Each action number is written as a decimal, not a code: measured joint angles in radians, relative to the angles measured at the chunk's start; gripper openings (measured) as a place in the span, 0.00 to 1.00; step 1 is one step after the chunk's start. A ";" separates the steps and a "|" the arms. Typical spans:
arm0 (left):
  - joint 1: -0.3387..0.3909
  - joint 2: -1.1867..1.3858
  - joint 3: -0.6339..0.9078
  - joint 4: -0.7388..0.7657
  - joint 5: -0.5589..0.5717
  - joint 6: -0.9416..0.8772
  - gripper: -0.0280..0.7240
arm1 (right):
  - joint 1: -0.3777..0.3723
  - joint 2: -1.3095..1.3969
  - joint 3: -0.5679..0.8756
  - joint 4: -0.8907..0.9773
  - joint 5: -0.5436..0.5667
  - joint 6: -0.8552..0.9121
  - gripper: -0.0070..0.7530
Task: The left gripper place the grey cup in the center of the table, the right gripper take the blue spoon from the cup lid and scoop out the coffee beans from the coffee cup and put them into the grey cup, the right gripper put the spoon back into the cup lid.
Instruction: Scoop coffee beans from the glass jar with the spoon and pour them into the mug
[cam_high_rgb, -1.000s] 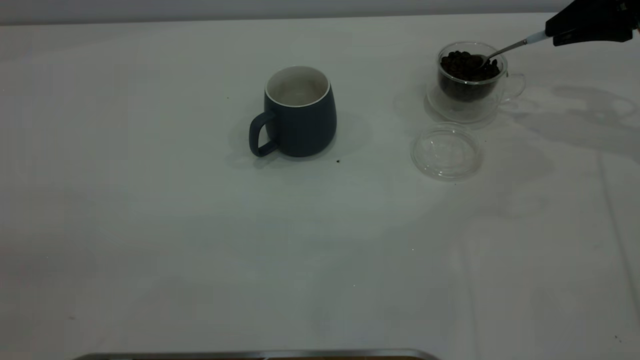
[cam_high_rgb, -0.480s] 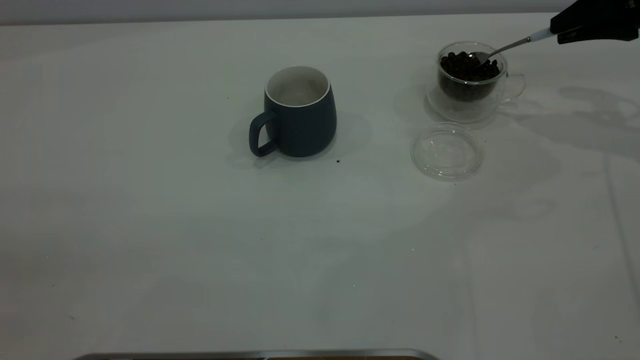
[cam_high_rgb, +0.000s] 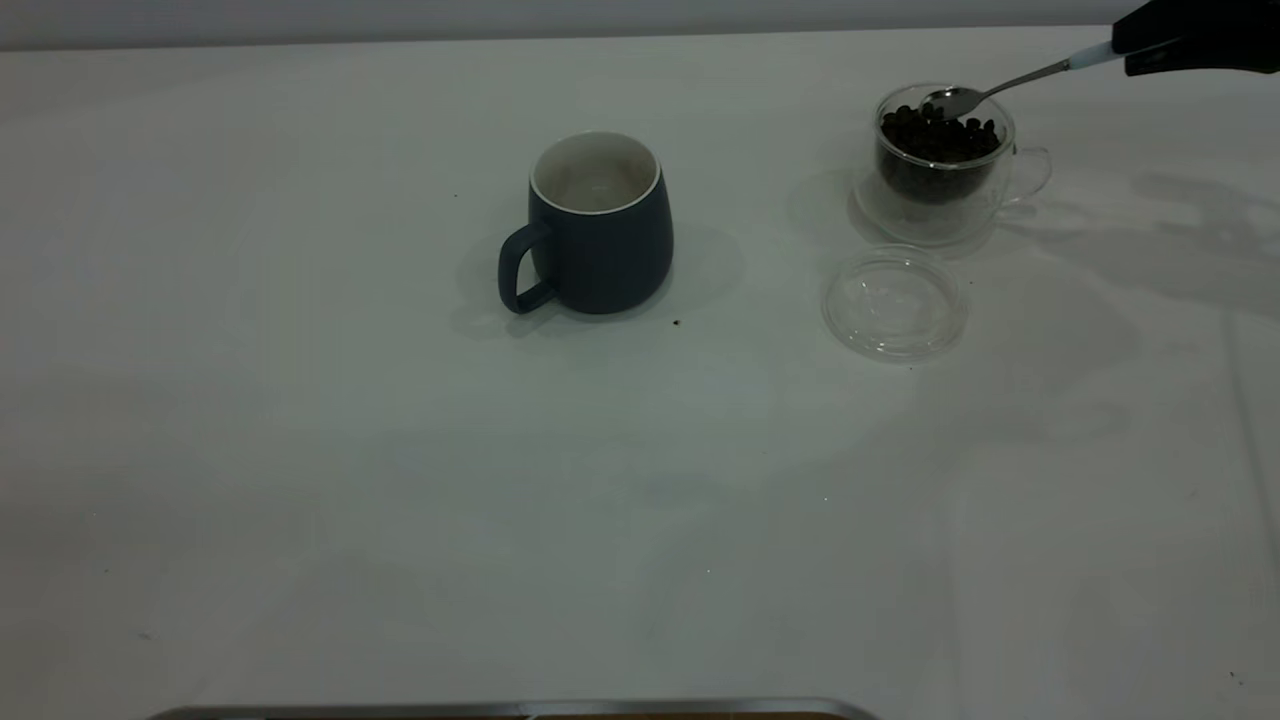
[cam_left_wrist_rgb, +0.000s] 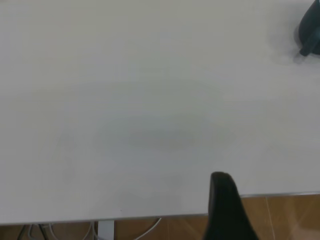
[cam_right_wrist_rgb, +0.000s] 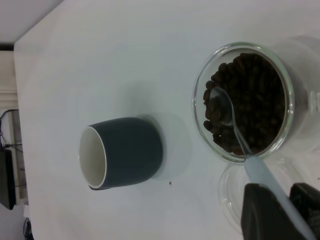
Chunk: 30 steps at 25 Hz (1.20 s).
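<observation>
The grey cup (cam_high_rgb: 597, 225) stands upright mid-table with its handle toward the front left; it also shows in the right wrist view (cam_right_wrist_rgb: 127, 152) and at the edge of the left wrist view (cam_left_wrist_rgb: 310, 35). At the far right, my right gripper (cam_high_rgb: 1125, 52) (cam_right_wrist_rgb: 287, 202) is shut on the blue spoon (cam_high_rgb: 1010, 82) (cam_right_wrist_rgb: 260, 172) by its pale handle. The spoon's metal bowl hovers just over the coffee beans (cam_high_rgb: 935, 135) (cam_right_wrist_rgb: 250, 110) in the coffee cup (cam_high_rgb: 940, 200). The cup lid (cam_high_rgb: 893, 303) lies bare in front of that cup. One finger (cam_left_wrist_rgb: 225, 210) of my left gripper shows over the table's edge.
The white table (cam_high_rgb: 400, 480) stretches wide around the cups. A tiny dark speck (cam_high_rgb: 677, 323) lies by the grey cup's base. A metal strip (cam_high_rgb: 500, 710) runs along the front edge. Wooden floor (cam_left_wrist_rgb: 290, 215) shows beyond the table in the left wrist view.
The spoon's bowl has lifted out of the bean heap to just above the glass rim. My right gripper has drifted slightly up and to the right.
</observation>
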<state>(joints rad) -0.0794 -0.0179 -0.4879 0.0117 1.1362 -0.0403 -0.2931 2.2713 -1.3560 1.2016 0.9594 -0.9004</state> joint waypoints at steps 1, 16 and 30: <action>0.000 0.000 0.000 0.000 0.000 0.000 0.72 | -0.003 0.000 0.000 0.001 0.004 0.000 0.16; 0.000 0.000 0.000 0.000 0.000 0.002 0.72 | -0.006 0.000 0.000 0.017 -0.021 0.017 0.16; 0.000 0.000 0.000 0.000 0.000 0.002 0.72 | 0.027 0.000 0.055 0.077 -0.135 0.083 0.16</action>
<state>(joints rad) -0.0794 -0.0179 -0.4879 0.0117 1.1362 -0.0387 -0.2658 2.2713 -1.3011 1.2781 0.8248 -0.8177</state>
